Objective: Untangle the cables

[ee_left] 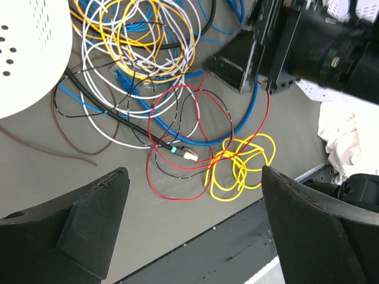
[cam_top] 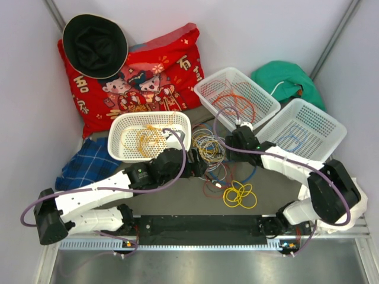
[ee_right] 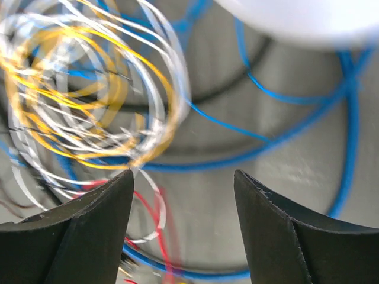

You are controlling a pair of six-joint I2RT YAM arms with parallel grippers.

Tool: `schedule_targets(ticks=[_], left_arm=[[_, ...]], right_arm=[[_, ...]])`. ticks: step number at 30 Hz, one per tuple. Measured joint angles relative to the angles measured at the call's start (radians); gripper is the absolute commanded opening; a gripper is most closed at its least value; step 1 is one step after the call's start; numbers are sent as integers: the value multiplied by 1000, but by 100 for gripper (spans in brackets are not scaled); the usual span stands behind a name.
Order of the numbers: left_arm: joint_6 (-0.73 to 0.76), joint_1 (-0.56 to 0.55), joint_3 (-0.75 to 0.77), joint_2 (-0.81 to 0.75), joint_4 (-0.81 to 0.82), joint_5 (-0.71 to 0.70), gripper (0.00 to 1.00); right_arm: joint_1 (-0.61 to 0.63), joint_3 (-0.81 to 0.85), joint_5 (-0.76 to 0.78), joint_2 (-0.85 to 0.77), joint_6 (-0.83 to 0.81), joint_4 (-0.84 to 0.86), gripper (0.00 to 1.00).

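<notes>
Left gripper [ee_left: 192, 234]: jaws spread wide with nothing between them, hovering above the table. Under the gap lies a red loop [ee_left: 177, 151]; just beside it is a yellow coil [ee_left: 240, 168], crossing the red wire at one edge.

Right gripper [ee_right: 183, 216]: likewise released and empty, low over the heap. A white-and-yellow coil [ee_right: 89, 89], blurred, sits just off one finger; a blue cable [ee_right: 269, 139] sweeps past beyond.

The cables [cam_top: 212, 158] lie as one tangle at mid-table between the two grippers; the yellow coil lies at the heap's near edge.

Outward stand three white baskets. The left basket [cam_top: 116, 131] holds yellow-orange wire; the middle basket [cam_top: 203, 92] holds red-orange wire; the right basket [cam_top: 333, 127] holds a blue one. Sorting by colour appears part done, with much left.

Assessment: the step in hand is choosing one strand.
- The yellow coil looks least entangled.
- Close on it at its outer side, away from the red crossing, taking one colour only.
- Lift slowly; let the other gripper pin the red loop so the heap does not drag along.
- Risks: pinching two wires together; thin wire slipping from the pads.
</notes>
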Motion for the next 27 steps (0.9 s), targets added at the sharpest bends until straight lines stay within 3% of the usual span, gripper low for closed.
schedule_targets(ticks=[8, 22, 25, 27], left_arm=[[-13, 0, 0, 0, -14, -3, 97], [-45, 0, -1, -4, -47, -4, 96], [-48, 0, -2, -6, -50, -3, 96], [-51, 0, -3, -10, -55, -3, 96]], right_arm=[[105, 131, 16, 93, -86, 71, 68], [275, 136, 71, 224, -127, 121, 68], [278, 137, 86, 267, -129, 137, 66], [280, 137, 93, 285, -129, 153, 59]])
